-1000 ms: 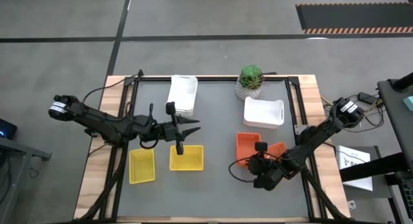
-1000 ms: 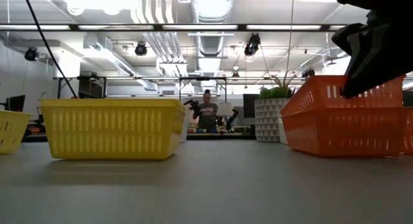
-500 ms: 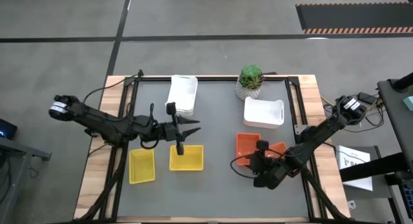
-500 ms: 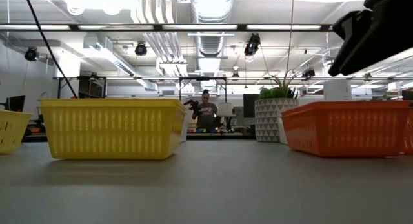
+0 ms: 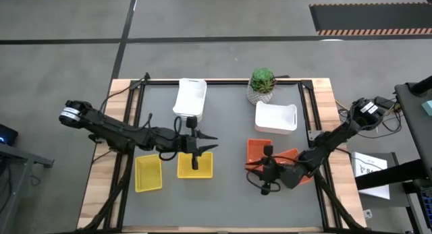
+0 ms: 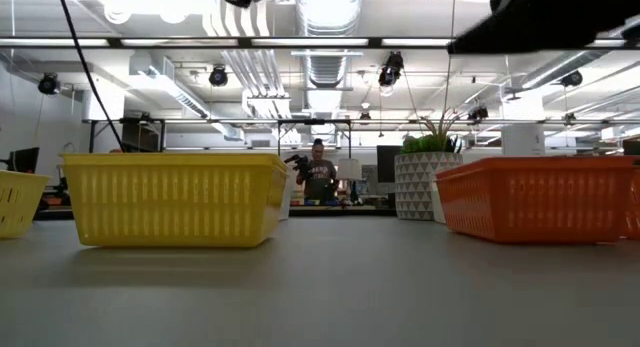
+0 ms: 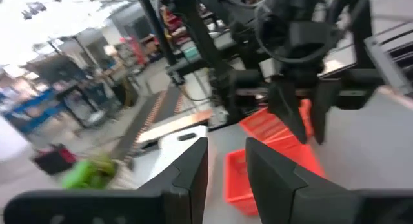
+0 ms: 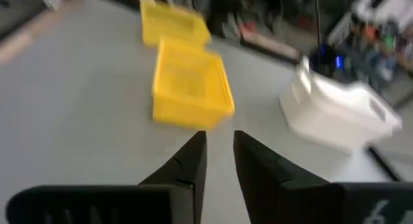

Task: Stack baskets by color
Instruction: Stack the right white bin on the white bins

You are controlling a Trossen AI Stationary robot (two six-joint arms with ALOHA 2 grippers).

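Note:
Two yellow baskets sit flat on the grey mat at the near left. Two white baskets rest farther back. An orange basket sits inside another at the near right, with a third orange one partly hidden under my right arm. My left gripper hovers level above the right yellow basket's far edge, pointing toward the table's right, slightly open and empty. My right gripper hovers at the orange basket's near left corner, pointing toward the yellow baskets, slightly open and empty.
A green plant in a white patterned pot stands at the far edge between the white baskets. Bare mat lies in the middle and along the near edge. Each arm's cables hang beside it. A person stands far back in the room.
The orange basket, tilted with one end raised under my right gripper, has come down into the orange basket beneath it. My right gripper has left its rim, risen, and swung to point toward the table's left. My left gripper has moved right and down over the right yellow basket.

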